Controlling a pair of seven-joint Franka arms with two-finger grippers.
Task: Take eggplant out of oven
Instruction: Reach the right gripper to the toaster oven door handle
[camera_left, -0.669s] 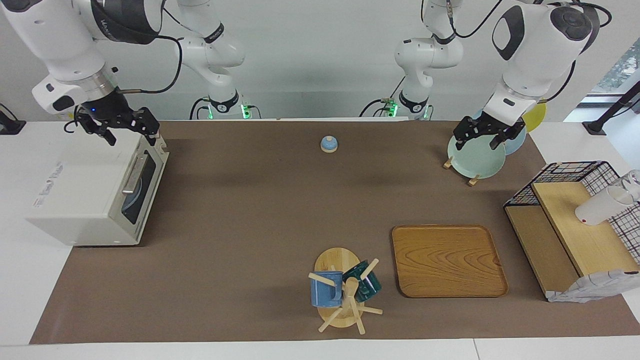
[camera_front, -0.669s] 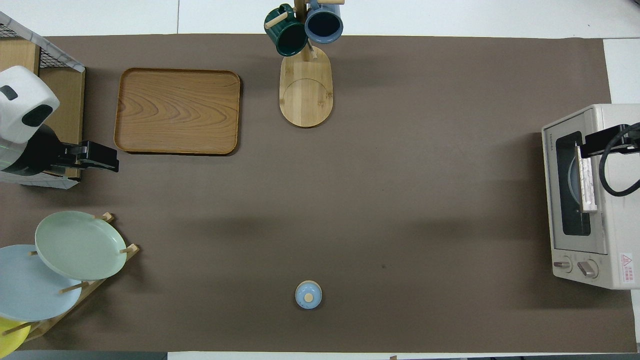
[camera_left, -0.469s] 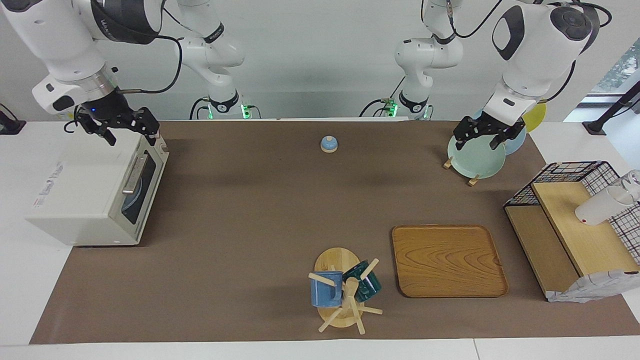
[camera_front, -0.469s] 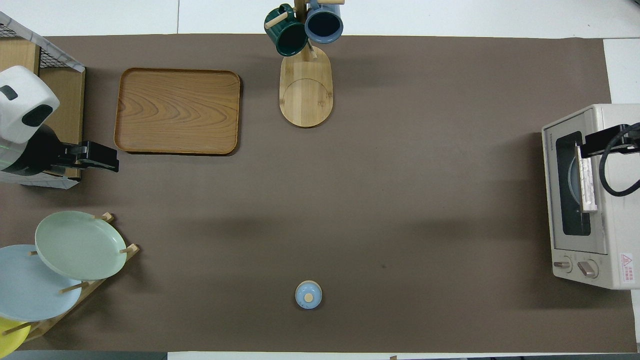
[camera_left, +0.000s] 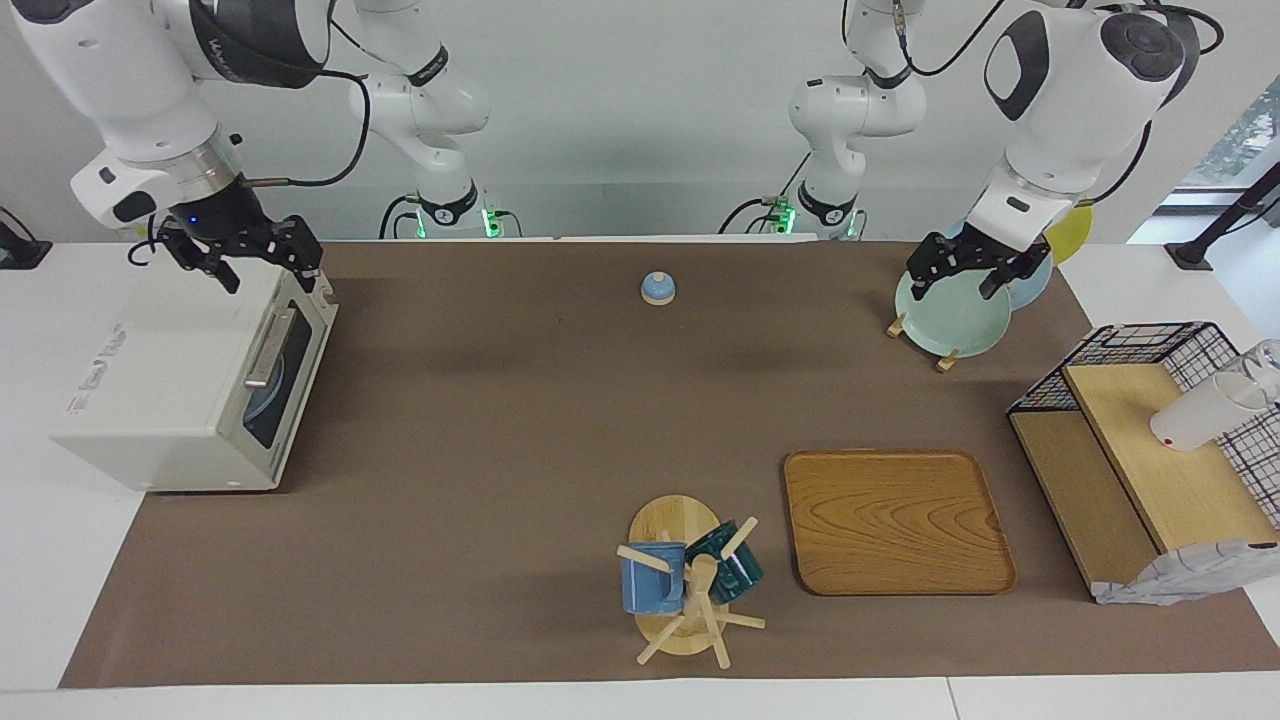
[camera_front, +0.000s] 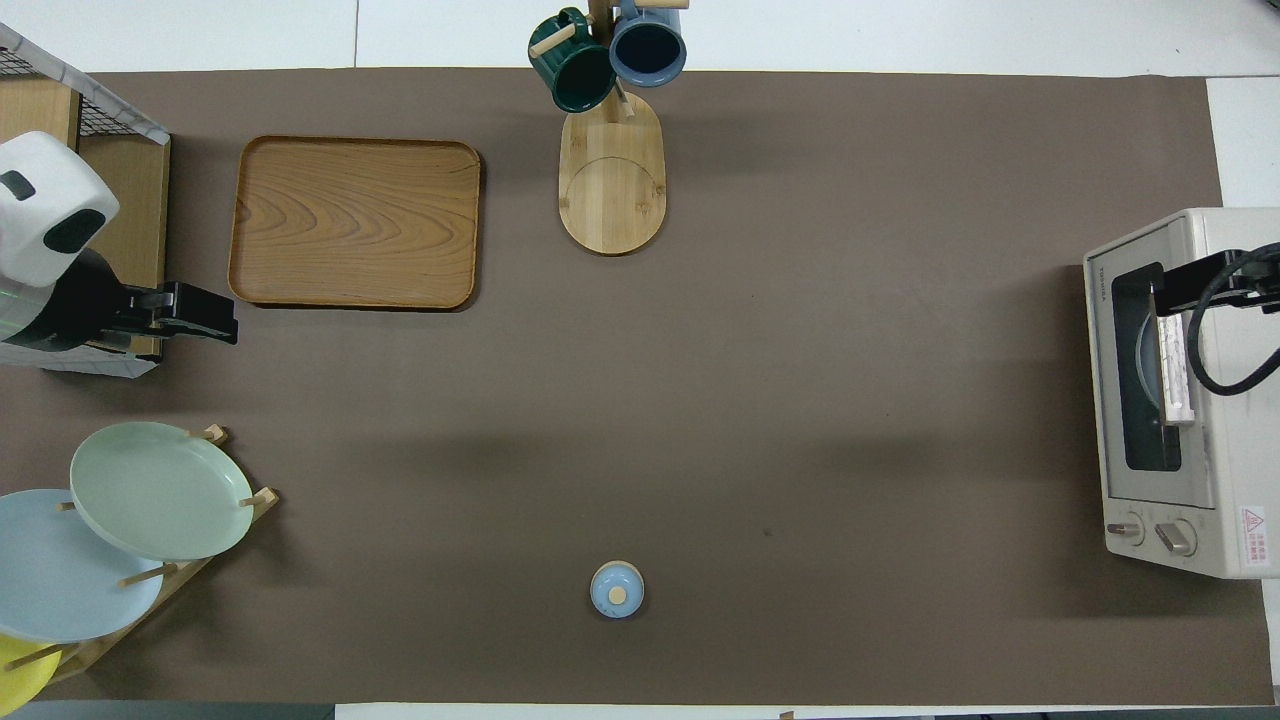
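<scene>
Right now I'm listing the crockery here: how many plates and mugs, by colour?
Green plate: 1
Blue plate: 1
Yellow plate: 1
Dark green mug: 1
Blue mug: 1
Total: 5

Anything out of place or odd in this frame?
One thing: the white cup lies tipped on its side on the wooden shelf at the left arm's end. The oven door is shut, with no eggplant visible through its window.

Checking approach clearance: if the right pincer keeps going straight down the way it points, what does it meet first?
Most likely the oven: the right pincer hangs over its top edge above the closed door, near the handle. Its height above the oven is unclear.
</scene>
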